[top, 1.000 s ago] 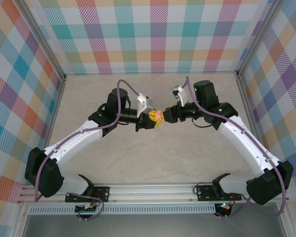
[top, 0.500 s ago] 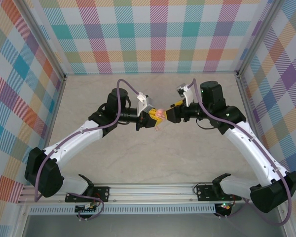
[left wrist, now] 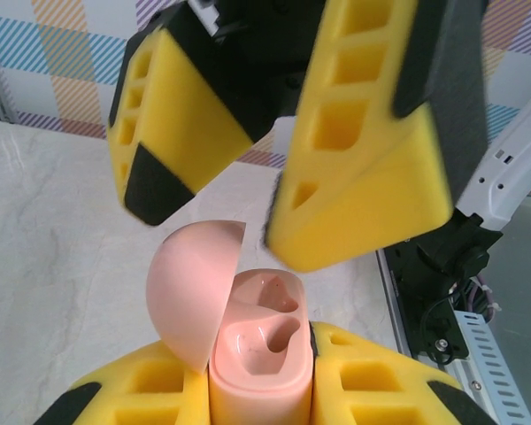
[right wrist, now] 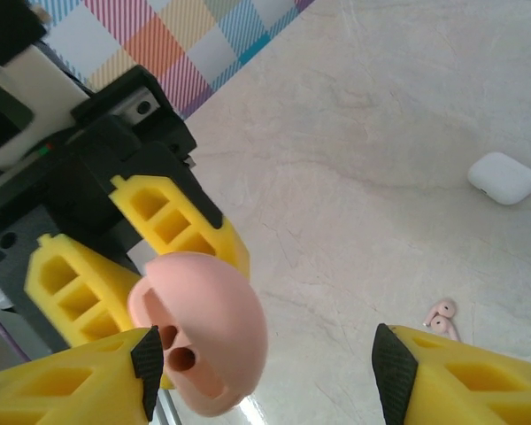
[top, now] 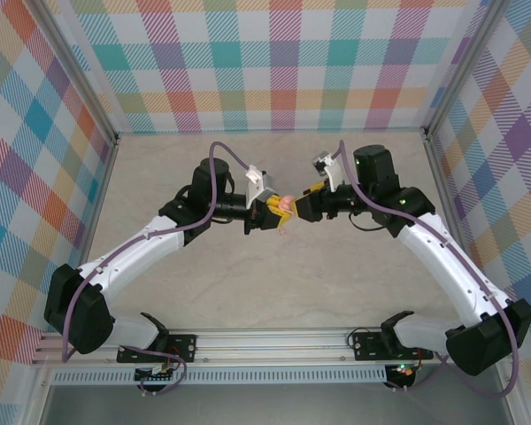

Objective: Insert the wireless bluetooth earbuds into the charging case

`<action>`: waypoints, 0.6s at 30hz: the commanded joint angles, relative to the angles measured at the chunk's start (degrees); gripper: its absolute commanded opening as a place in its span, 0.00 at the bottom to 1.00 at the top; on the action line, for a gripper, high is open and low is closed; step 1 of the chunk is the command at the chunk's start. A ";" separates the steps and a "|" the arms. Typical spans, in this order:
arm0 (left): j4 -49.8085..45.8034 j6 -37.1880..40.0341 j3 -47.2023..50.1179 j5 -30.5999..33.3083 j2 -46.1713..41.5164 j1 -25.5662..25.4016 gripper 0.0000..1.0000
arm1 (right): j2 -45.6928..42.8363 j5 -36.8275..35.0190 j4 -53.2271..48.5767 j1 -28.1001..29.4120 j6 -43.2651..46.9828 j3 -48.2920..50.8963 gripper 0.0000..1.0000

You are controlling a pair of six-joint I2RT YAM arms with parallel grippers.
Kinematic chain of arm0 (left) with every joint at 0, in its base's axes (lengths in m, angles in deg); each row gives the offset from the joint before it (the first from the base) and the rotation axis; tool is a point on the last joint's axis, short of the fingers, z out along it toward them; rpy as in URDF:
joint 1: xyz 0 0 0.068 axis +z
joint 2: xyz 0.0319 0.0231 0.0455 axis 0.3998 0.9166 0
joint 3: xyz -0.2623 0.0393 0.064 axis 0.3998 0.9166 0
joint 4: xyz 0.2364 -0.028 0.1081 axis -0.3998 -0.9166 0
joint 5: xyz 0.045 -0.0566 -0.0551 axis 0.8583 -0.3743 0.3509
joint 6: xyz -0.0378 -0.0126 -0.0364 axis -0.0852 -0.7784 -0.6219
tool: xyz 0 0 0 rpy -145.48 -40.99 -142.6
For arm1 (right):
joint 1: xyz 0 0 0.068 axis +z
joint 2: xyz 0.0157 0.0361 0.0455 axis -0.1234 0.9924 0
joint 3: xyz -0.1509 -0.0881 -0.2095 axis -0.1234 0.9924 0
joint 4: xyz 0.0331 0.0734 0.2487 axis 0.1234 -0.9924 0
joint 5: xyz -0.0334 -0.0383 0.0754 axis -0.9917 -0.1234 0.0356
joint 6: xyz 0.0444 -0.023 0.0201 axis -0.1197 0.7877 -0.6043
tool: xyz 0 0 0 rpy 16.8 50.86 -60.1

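Fingers of my left gripper (left wrist: 261,394) are clamping the charging case (left wrist: 258,350) by its body, one yellow pad pressing on each side. It is a salmon-pink case, standing upright in my left wrist view, with its lid (left wrist: 188,288) swinging open toward 10 o'clock and both wells facing up. My right gripper (left wrist: 270,181) is hovering just above it at 12 o'clock with its jaws spread wide and gripping nothing. I cannot tell whether a pad is touching the lid.

From overhead, my two grippers are meeting nose to nose over the middle of the table (top: 336,274), the left one at 9 o'clock of the case and the right one at 3 o'clock.

The wireless bluetooth earbuds (right wrist: 441,317), a pinkish pair, are lying together on the table in my right wrist view, at 3 o'clock of the held case and well apart from it. A closed white case (right wrist: 503,177) is lying at 1 o'clock of them.
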 commanded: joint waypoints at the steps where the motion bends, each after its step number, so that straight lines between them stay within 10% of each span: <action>1: 1.51 -0.05 0.38 -3.71 -1.08 -0.31 0.00 | 1.40 1.75 -1.50 0.03 1.77 -1.54 0.65; 18: -3.11 3.08 -2.23 -7.45 0.31 -0.29 0.00 | 4.76 12.99 -5.07 1.83 6.45 -4.83 0.45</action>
